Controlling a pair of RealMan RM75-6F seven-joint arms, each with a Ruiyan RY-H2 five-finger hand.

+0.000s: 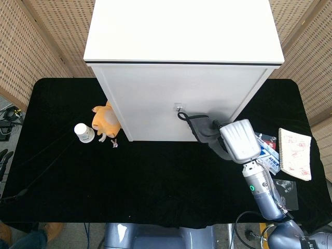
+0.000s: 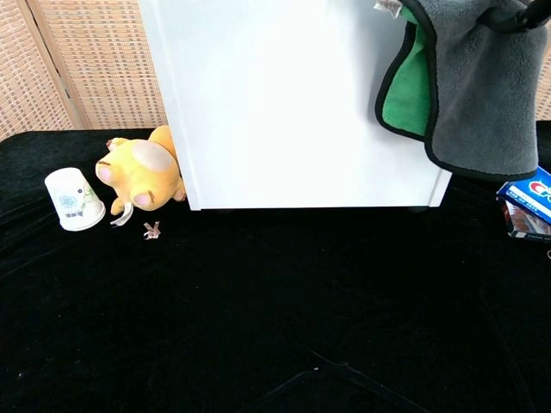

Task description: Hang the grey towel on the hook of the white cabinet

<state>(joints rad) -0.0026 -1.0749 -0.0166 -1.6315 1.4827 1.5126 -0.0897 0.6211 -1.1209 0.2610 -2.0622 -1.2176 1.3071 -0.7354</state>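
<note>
The grey towel (image 2: 482,82), green on its inner side, hangs in front of the white cabinet (image 1: 181,98) at the upper right of the chest view. My right hand (image 1: 238,141) holds it up from above; only the dark fingers (image 2: 508,15) show at the top edge of the chest view. In the head view the towel (image 1: 203,129) bunches against the cabinet front, and its black loop (image 1: 182,115) lies right at the small metal hook (image 1: 179,108). I cannot tell whether the loop is over the hook. My left hand's dark fingers show at the left edge of the head view.
A yellow plush toy (image 2: 142,172), a white paper cup (image 2: 74,199) and a small trinket (image 2: 152,229) lie left of the cabinet. A toothpaste box (image 2: 527,202), a notebook (image 1: 295,153) and a dark card (image 1: 287,188) lie to the right on the black cloth.
</note>
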